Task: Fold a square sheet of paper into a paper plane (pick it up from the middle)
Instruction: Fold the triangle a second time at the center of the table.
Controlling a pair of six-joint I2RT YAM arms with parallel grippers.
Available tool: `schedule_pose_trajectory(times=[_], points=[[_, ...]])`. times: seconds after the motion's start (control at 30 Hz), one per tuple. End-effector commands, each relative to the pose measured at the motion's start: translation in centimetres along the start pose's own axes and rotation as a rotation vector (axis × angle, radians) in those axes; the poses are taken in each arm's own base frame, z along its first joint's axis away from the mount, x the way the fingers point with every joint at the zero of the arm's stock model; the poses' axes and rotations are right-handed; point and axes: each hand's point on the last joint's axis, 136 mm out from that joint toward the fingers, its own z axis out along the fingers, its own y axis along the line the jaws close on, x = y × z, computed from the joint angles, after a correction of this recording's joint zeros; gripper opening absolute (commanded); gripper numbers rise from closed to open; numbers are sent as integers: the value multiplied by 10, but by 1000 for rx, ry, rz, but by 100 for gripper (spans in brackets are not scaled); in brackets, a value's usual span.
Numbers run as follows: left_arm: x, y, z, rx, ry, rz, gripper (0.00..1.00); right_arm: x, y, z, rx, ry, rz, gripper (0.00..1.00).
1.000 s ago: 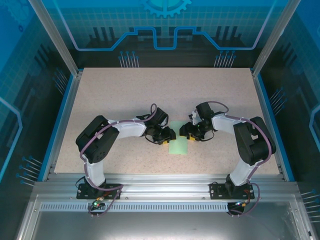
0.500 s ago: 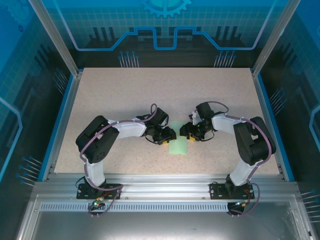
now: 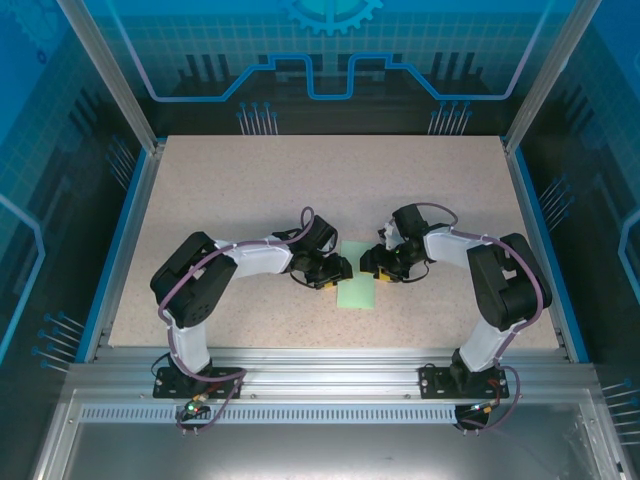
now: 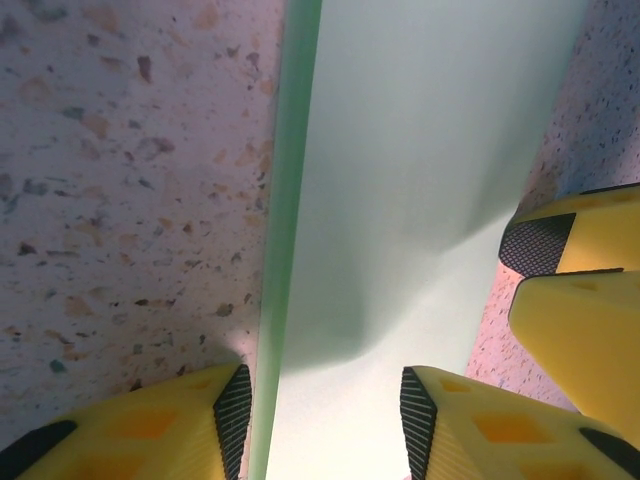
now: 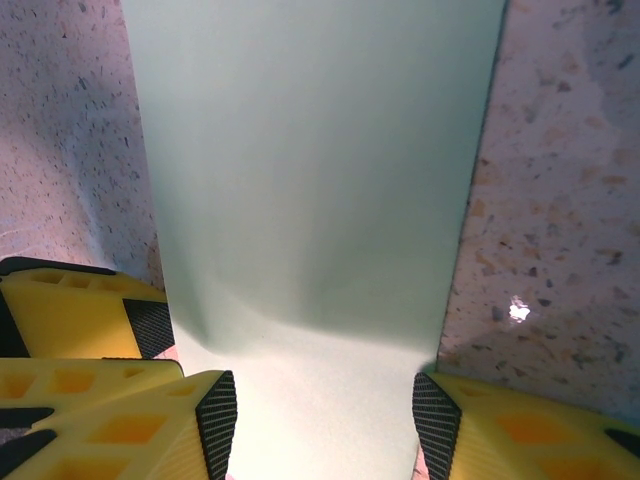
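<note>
From above you get bright, even light falling straight down on the table (image 3: 250, 190). Its speckle reads sharp out to the far corners, and the arms throw only short, soft shadows close beneath themselves. The walls around it stay dim and blue. In the left wrist view the table takes a pinkish-violet cast. A soft grey shadow lies across the square sheet of paper (image 4: 420, 150) just ahead of the yellow fingers (image 4: 480, 430), which look slightly soft so near the lens. In the right wrist view the sheet is dull grey-green for most of its length and brightens toward the bottom. One small white glare spot sits on the table at the right.
</note>
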Motion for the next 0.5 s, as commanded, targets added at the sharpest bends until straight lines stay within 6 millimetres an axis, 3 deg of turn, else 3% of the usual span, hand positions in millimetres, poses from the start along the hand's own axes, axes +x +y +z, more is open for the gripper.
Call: schedule_pose_trajectory(times=[0.0,0.47], points=[[8,-2,0,7,31,-10,45,11,-18,8,37,36,42,54],[2,-21,-8,79,-1,1,39,9,-13,5,25,30,36,55]])
